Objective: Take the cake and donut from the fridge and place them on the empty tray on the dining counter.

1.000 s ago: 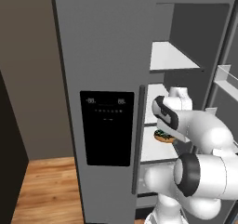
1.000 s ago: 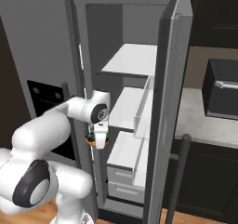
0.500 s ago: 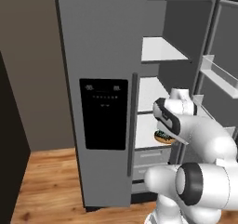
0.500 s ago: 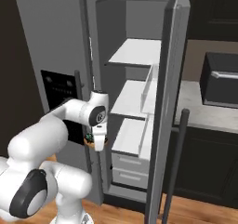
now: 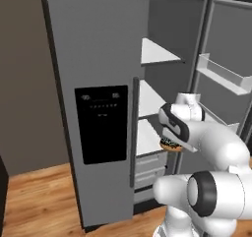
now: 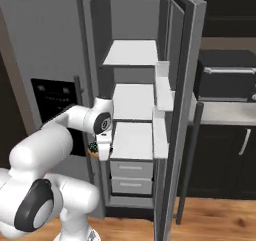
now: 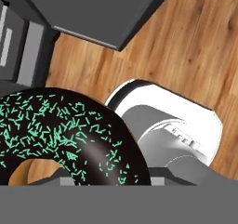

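The gripper grasps the donut near the fridge; it could slip and fall on the floor.

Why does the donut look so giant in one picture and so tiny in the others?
In the hand view the donut sits right against the camera, so it looks huge and crisp; in the left base view it is a small, slightly fuzzy speck under the gripper, far from the lens.

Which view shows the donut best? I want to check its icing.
The hand view: the donut looms close, its dark icing and green sprinkles plain. Both base views show a small sliver at the end effector, mostly hidden by the arm.
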Controlling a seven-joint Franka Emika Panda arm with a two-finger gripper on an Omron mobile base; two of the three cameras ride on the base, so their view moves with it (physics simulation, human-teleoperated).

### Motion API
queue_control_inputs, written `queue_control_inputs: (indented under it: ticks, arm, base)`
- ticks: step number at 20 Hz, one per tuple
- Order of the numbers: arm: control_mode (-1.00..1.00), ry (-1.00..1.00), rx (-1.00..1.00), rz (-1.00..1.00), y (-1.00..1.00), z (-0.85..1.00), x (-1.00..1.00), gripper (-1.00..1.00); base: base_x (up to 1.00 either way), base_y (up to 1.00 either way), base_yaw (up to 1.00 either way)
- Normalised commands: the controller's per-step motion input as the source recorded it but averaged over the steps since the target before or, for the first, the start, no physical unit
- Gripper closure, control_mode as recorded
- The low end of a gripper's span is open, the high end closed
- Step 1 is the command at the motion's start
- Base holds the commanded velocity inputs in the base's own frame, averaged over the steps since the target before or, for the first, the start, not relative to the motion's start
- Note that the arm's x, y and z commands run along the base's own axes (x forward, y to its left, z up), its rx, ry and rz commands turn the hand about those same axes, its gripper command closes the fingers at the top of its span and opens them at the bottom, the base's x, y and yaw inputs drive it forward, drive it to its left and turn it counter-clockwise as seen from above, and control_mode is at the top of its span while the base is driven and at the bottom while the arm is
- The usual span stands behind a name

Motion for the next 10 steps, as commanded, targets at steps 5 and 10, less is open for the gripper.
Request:
queue_control_inputs:
  ticks: [5, 10]
  arm:
    - [1.0, 0.0, 0.0, 0.0, 0.0, 0.0, 0.0, 1.0]
    - [1.0, 0.0, 0.0, 0.0, 0.0, 0.0, 0.0, 1.0]
  base:
    - [-0.63, 0.18, -0.29]
    - [-0.99, 0.0, -0.01]
